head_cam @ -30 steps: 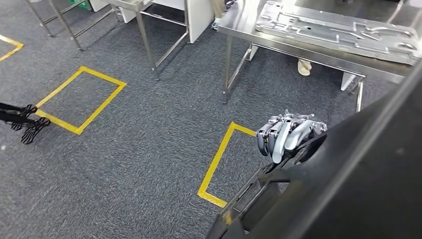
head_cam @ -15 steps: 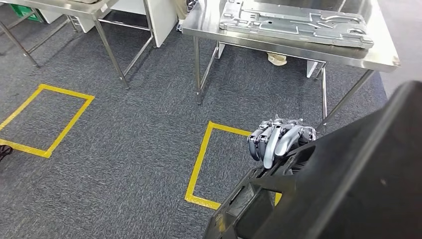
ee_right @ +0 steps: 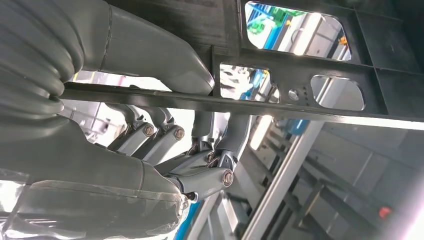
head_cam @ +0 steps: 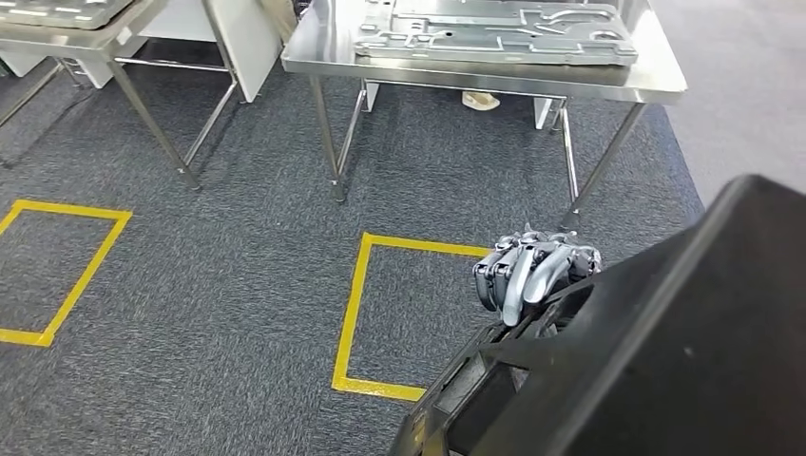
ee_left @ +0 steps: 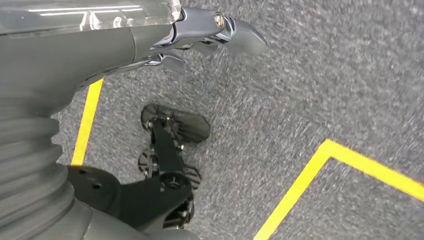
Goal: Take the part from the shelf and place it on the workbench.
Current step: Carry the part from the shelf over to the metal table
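Part (head_cam: 665, 351), big black panel, fills my head view from 3 to 6 o'clock, cut off by frame edges, so I can't make out its full shape. Right hand (head_cam: 532, 271) grasping its upper edge, fingers curled over the rim; rt wrist cam shows fingers (ee_right: 200, 150) wrapped round a black rib. Left hand (ee_left: 200, 35) hanging over carpet, fingers partly cut off, but open, not clenched. Workbench (head_cam: 485, 71) at 12 o'clock, well apart from part, w/ metal plate (head_cam: 494, 33) on it. No readable labels.
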